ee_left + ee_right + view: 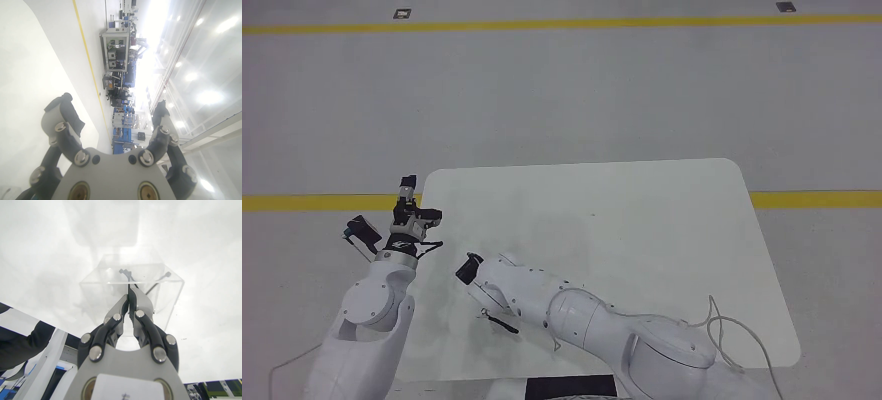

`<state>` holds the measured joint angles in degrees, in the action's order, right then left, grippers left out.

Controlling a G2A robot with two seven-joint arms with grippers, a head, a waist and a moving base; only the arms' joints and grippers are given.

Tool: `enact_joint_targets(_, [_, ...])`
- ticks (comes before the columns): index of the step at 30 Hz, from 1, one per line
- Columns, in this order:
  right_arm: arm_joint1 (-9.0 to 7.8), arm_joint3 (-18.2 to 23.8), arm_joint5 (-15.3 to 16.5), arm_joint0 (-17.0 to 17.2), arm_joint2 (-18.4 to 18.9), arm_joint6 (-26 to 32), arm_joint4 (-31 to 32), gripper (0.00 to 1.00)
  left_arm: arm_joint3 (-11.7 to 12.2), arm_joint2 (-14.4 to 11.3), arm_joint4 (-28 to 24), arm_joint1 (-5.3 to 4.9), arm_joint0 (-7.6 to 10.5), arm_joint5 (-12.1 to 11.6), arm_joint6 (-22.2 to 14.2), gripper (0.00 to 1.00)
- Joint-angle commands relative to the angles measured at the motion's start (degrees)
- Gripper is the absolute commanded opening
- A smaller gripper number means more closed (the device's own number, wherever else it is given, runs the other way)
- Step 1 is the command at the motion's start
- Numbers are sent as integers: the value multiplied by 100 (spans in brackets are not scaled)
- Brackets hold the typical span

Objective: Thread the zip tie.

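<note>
White table with rounded corners, under both arms. Clear box standing on it, just ahead of the right arm's fingertips. Reading the top view as a dial centred on the table: left gripper at 9 o'clock, right at the table's edge, turned sideways toward the room beyond, jaws spread wide with nothing between them. Right gripper near 8 o'clock, over the table, tips at the box's near rim. Right jaws pressed together, pinching a thin black zip tie whose far end curves away inside the box. Second tie lying aslant in the box, apart from the held one.
</note>
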<state>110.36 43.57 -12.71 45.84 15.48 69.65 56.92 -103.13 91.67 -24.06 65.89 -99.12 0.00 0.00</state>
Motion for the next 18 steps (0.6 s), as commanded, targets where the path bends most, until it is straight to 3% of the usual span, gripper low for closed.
enact_joint_targets(1, [-3, 26, -52, -19, -17, -14, -23, 0, 0, 0, 0, 0, 0, 0, 0, 100])
enact_joint_targets(9, [-63, 378, -309, -18, 8, 104, 99, 0, 0, 0, 0, 0, 0, 0, 0, 100])
enact_joint_targets(18, [-380, 1245, -527, 209, 285, 566, 631, 0, 0, 0, 0, 0, 0, 0, 0, 100])
